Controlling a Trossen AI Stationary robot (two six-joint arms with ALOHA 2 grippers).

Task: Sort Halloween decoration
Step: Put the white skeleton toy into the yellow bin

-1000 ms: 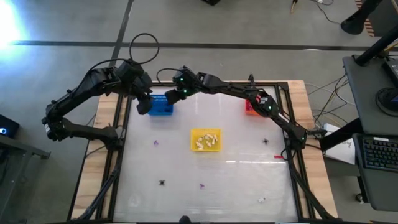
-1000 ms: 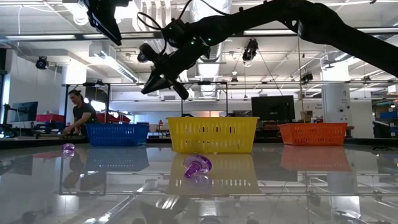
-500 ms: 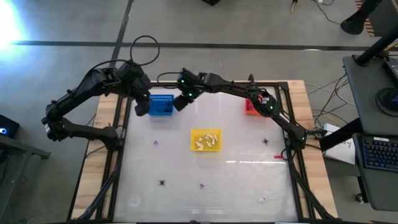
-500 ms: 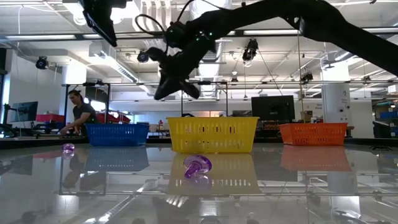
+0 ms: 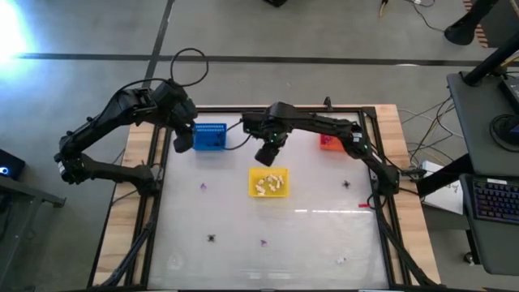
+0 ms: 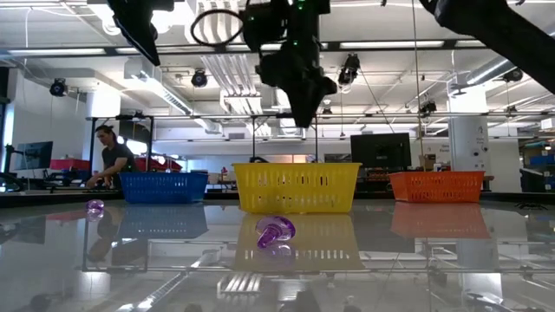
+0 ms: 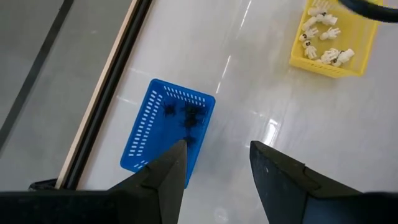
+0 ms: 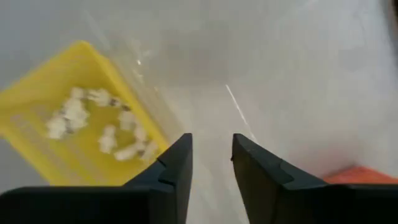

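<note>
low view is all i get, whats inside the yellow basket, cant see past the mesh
Observer: White trinkets lie in the yellow basket.
Operator: and the blue one
Observer: Black spidery trinkets sit in the blue basket.
Operator: is the right claw carrying anything
Observer: No. The right claw is open with nothing between its fingers, hovering by the yellow basket's far edge.
</note>
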